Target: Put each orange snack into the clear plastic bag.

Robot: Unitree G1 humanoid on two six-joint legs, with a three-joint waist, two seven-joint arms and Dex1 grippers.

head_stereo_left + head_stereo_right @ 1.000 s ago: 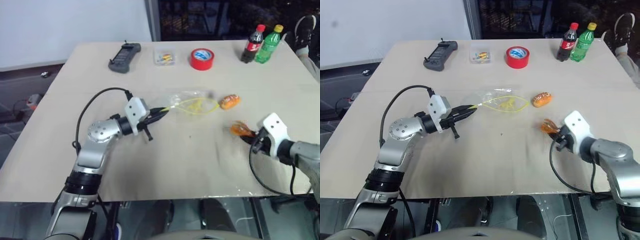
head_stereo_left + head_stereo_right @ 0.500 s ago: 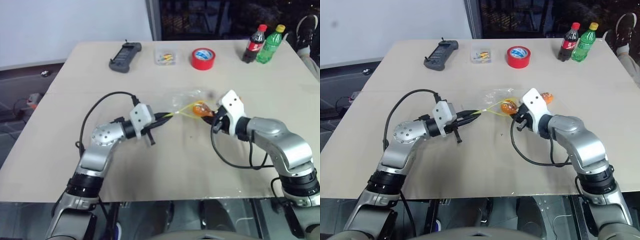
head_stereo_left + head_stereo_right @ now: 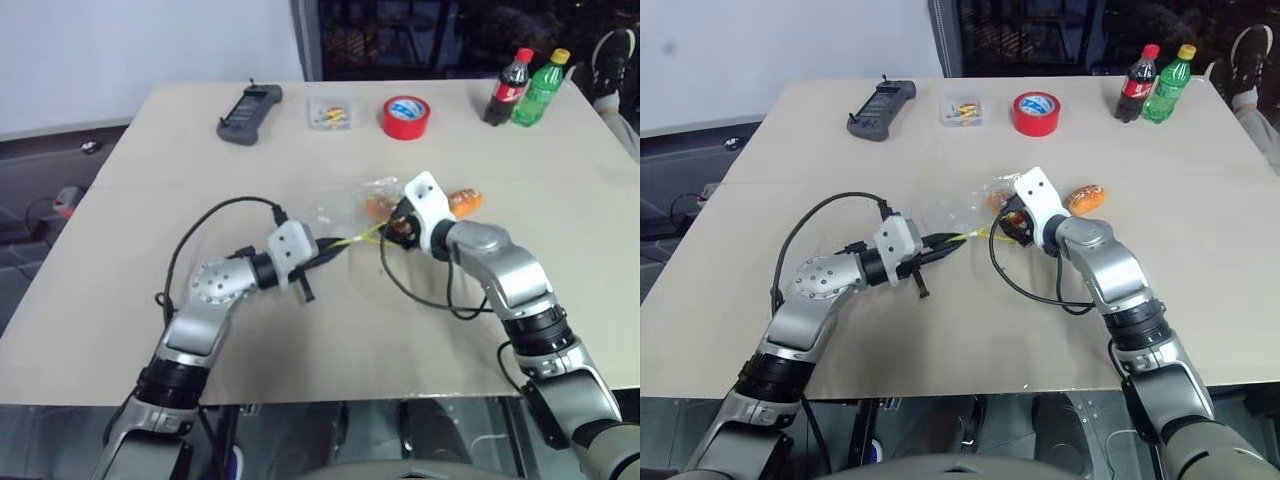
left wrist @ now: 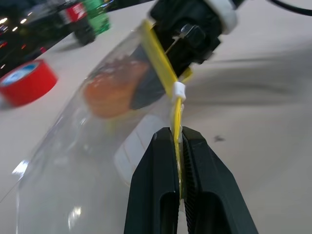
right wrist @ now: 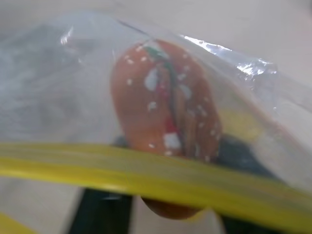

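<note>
R tool [image 3: 392, 226] moved into bag [image 3: 345, 212], L tool [image 3: 330, 248] pinching seal

No legible text or labels.

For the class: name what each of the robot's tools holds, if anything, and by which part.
Left tool: clear plastic bag, pinched by its yellow seal strip. Right tool: whether it grips the orange snack at the bag's mouth cannot be told.

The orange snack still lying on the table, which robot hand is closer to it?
The right. The right gripper is at the bag's mouth, just beside the loose orange snack. The left gripper pinches the clear plastic bag at its yellow strip, on the far side.
</note>
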